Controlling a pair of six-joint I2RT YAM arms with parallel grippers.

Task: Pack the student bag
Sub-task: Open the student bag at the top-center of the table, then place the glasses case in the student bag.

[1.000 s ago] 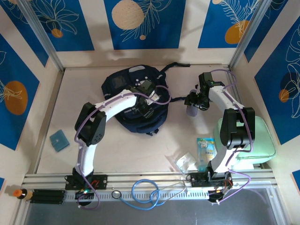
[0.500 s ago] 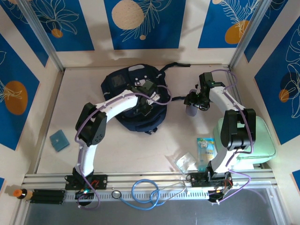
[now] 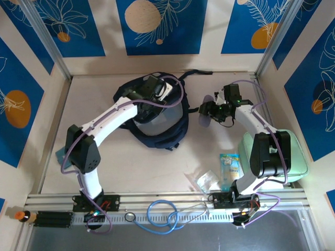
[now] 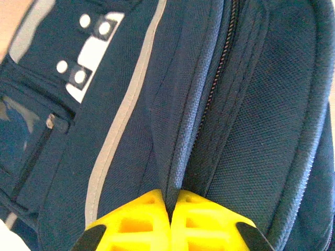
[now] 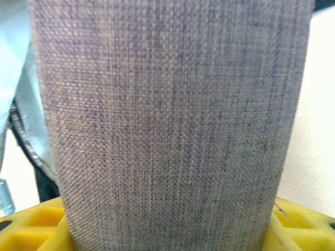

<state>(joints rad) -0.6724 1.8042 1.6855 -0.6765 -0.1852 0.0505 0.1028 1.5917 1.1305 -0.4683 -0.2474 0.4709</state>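
Note:
The student bag [image 3: 166, 132], a dark navy backpack, lies at the back middle of the table. Its mouth gapes and shows a pale grey lining. My left gripper [image 3: 157, 92] is shut on a fold of the bag's navy fabric beside the zip [image 4: 170, 196], holding that edge up. The grey-white patch and pale stripe [image 4: 123, 120] lie to the left of the grip. My right gripper [image 3: 213, 112] is shut on a grey-purple woven fabric pouch [image 3: 204, 118], held just right of the bag. In the right wrist view the pouch [image 5: 167, 120] hides most of the yellow fingers [image 5: 39, 222].
A mint green zip case [image 3: 285, 157] lies at the right edge. A blue packet [image 3: 229, 164] and a clear plastic bag [image 3: 205, 179] lie to the left of it. A teal square [image 3: 59, 154] peeks out beside the left arm. A blue coiled tube [image 3: 162, 213] rests on the front rail.
My left gripper has pulled the bag's edge back and up, and the mouth now gapes wide. My right gripper has carried the pouch left, closer to the bag.

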